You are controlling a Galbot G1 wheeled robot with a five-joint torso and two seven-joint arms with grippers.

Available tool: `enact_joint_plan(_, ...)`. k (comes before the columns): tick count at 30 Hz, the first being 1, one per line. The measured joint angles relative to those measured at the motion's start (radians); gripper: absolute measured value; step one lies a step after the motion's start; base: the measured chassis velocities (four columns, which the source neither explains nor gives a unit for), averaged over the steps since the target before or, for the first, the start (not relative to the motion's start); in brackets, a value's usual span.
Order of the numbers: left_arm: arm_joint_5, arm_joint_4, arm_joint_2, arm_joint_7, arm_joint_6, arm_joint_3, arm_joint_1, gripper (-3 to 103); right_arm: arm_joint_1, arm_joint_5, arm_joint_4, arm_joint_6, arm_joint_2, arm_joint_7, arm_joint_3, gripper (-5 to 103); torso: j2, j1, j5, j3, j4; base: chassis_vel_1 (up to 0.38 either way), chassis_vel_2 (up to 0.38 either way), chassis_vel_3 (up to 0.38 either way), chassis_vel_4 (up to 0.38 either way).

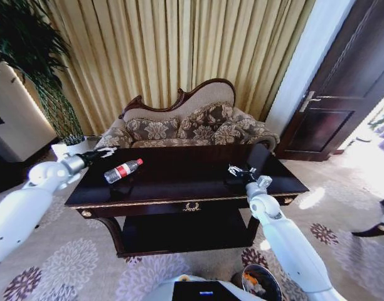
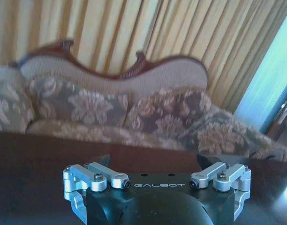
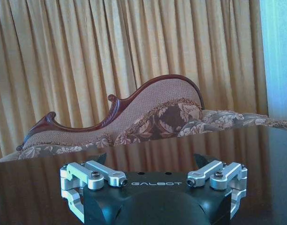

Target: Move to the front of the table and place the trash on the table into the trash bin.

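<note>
The dark glossy table [image 1: 186, 179] stands straight ahead. On its left part lies the trash, a clear bottle [image 1: 123, 170] with a red label, on its side. My left gripper [image 1: 105, 152] hovers open at the table's far left corner, just left of the bottle and apart from it. Over the table's right part my right gripper [image 1: 240, 170] is open and holds nothing. Both wrist views look across the tabletop, past the open left gripper [image 2: 153, 161] and the open right gripper [image 3: 150, 159]. The round dark trash bin [image 1: 273, 279] sits on the carpet by my base, below the right arm, with orange and white scraps inside.
A floral sofa [image 1: 192, 125] stands right behind the table, before gold curtains. A tall plant in a white pot [image 1: 71, 148] is at the back left. A dark door [image 1: 342, 94] is at the right, and a chair leg [image 1: 374, 230] shows at the right edge.
</note>
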Motion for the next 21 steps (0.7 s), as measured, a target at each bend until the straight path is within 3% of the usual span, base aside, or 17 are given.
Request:
enact_joint_plan(1, 0.0, 0.0, 0.0, 0.0, 0.0, 0.0, 0.0, 100, 0.0, 0.0, 0.0, 0.0, 0.0, 0.0, 0.0, 100, 0.0, 0.0, 0.0, 0.0, 0.0, 0.0, 0.0, 0.0, 0.0)
enact_joint_plan(3, -0.039, -0.004, -0.024, -0.081, 0.077, 0.052, -0.061, 100, 0.001, -0.001, -0.006, 0.0, 0.001, 0.0, 0.001, 100, 0.0, 0.0, 0.0, 0.0, -0.0002, 0.0, 0.0, 0.0, 0.0)
enact_joint_plan(8, -0.069, -0.009, -0.032, -0.102, 0.153, 0.096, -0.117, 100, -0.002, -0.003, -0.018, 0.001, 0.005, 0.0, 0.005, 100, 0.0, 0.0, 0.0002, 0.0, -0.0003, 0.0, 0.0, 0.0, 0.0)
enact_joint_plan(10, -0.058, -0.008, -0.025, -0.048, 0.174, 0.105, -0.129, 100, -0.007, -0.004, -0.024, 0.003, 0.008, -0.001, 0.01, 100, 0.0, 0.0, 0.0002, 0.0, -0.0003, 0.0, 0.0, 0.0, 0.0)
enact_joint_plan(11, -0.032, -0.008, -0.014, 0.011, 0.191, 0.106, -0.132, 100, -0.01, -0.006, -0.032, 0.006, 0.01, -0.004, 0.014, 100, 0.0, 0.0, 0.0001, 0.0, 0.0, 0.0, 0.0, 0.0, 0.0)
enact_joint_plan(21, 0.079, -0.047, 0.059, 0.073, 0.231, 0.11, -0.118, 100, -0.012, -0.024, -0.055, 0.024, 0.028, -0.009, 0.014, 100, 0.0, 0.0, -0.0005, 0.0, 0.0001, 0.0, 0.0, 0.0, 0.0)
